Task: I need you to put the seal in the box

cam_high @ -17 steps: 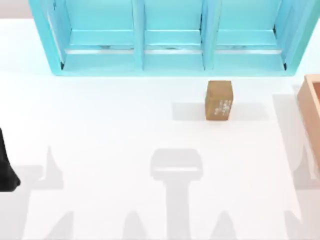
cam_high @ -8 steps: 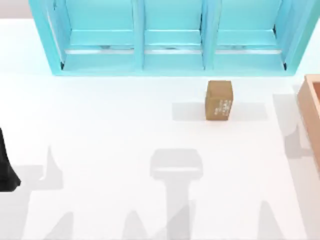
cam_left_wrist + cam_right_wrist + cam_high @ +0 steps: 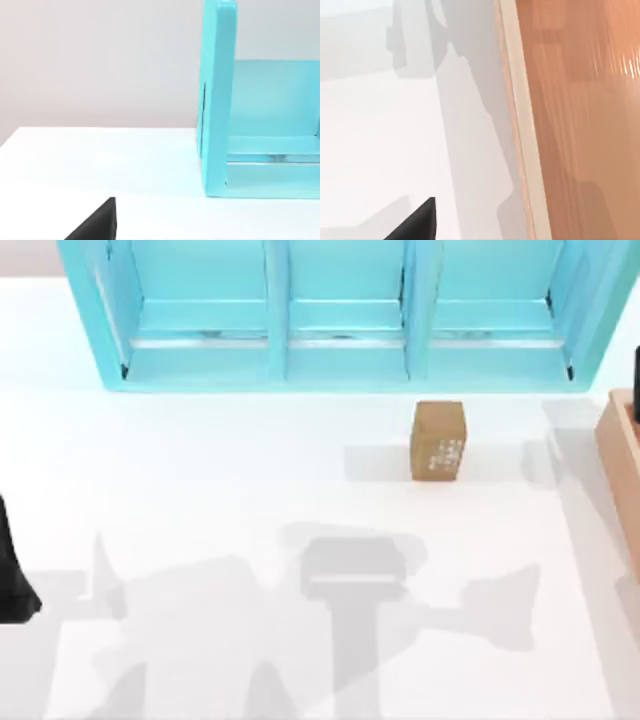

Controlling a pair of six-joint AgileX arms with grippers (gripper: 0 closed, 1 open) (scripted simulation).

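Seal (image 3: 438,441) stands ungrasped on the worktop (image 3: 250,490), apart from the box (image 3: 618,455); jaw states apparently indeterminable.

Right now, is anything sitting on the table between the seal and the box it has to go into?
Nothing visible does. The seal stands upright on the table just in front of the blue cabinet, and the box is at the table's right edge. The stretch between them holds only shadows.
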